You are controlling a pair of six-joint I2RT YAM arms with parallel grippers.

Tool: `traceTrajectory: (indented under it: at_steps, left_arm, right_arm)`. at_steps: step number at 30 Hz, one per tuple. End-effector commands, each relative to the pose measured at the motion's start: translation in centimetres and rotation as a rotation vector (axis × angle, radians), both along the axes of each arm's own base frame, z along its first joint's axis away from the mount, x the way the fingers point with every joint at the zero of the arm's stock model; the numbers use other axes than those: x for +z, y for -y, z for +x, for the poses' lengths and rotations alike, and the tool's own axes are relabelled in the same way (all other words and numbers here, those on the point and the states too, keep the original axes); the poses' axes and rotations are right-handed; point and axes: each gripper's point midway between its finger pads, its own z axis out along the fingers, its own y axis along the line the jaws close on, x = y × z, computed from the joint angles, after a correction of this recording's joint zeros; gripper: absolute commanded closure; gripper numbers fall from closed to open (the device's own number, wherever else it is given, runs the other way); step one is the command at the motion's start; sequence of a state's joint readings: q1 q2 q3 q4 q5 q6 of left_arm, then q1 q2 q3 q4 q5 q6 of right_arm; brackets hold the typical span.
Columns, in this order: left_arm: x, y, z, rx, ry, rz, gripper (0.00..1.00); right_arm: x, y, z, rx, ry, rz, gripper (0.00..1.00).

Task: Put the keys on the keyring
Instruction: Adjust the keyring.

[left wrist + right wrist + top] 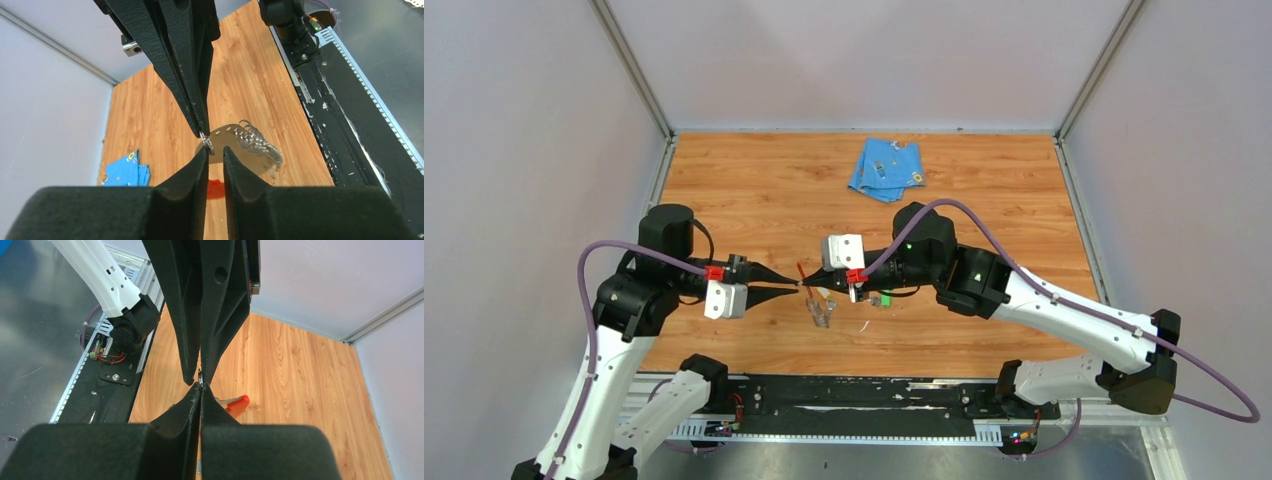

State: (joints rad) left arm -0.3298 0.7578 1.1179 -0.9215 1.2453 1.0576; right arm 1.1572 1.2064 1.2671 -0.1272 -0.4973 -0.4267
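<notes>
My right gripper (pixel 812 283) (pixel 201 386) is shut on the small metal ring (pixel 207 143) of the keyring, held above the table. From the ring hang a silvery plate with holes (pixel 235 145) and a red piece (pixel 237 404). My left gripper (pixel 792 286) (pixel 216 150) meets it tip to tip from the left. Its jaws stand a narrow gap apart, and the ring sits against the tip of the left-hand finger (pixel 200 165). A key with a green head (pixel 886 298) lies on the wood beside the right wrist. Another key, with a yellow head, shows by the right gripper's fingers.
A folded blue cloth (pixel 886 168) lies at the far middle of the wooden table (pixel 754 200). A black rail (pixel 854 400) runs along the near edge between the arm bases. Grey walls close in the left, right and back.
</notes>
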Motion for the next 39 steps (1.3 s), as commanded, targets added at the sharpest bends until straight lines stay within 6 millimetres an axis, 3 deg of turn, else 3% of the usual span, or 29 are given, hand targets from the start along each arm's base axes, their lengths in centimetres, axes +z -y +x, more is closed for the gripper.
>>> traceTrajectory:
  at_steps: [1,10,13,17,19,23,25,33,37,39]
  left_arm:
    - [-0.2,0.1,-0.2,-0.008,-0.052,0.002,0.83]
    - [-0.3,0.3,0.0,-0.011,-0.105,0.006,0.86]
    - [-0.4,0.3,0.1,0.0,-0.094,0.01,0.99]
    - [-0.2,0.2,0.3,0.01,-0.082,0.014,1.0]
    - [-0.1,0.2,0.2,0.007,-0.08,0.011,1.0]
    - [0.0,0.3,-0.1,-0.013,-0.08,0.0,1.0]
    - [0.2,0.3,-0.4,-0.025,-0.066,-0.009,1.0]
    - [0.4,0.2,-0.9,-0.044,-0.005,-0.023,1.0]
    - [0.1,0.1,-0.8,-0.036,0.0,-0.018,1.0]
    - [0.1,0.1,-0.8,-0.037,0.014,-0.018,1.0]
  right_arm:
    - [2.4,-0.5,-0.6,0.027,0.006,0.064,0.99]
    - [2.2,-0.7,-0.7,0.034,-0.007,0.063,1.0]
    - [2.2,-0.6,-0.8,0.034,-0.008,0.064,1.0]
    - [2.5,-0.4,-0.9,0.036,-0.014,0.069,0.98]
    - [2.8,-0.1,-1.0,0.028,-0.024,0.072,0.89]
    - [4.7,1.5,-1.2,0.03,-0.136,0.114,0.58]
    - [5.7,2.6,-1.0,0.042,-0.224,0.138,0.5]
    - [5.8,6.0,-1.1,0.152,-0.431,0.141,0.45]
    - [6.3,6.8,-0.6,0.172,-0.561,0.124,0.44]
    - [6.5,6.9,-0.4,0.177,-0.617,0.108,0.37]
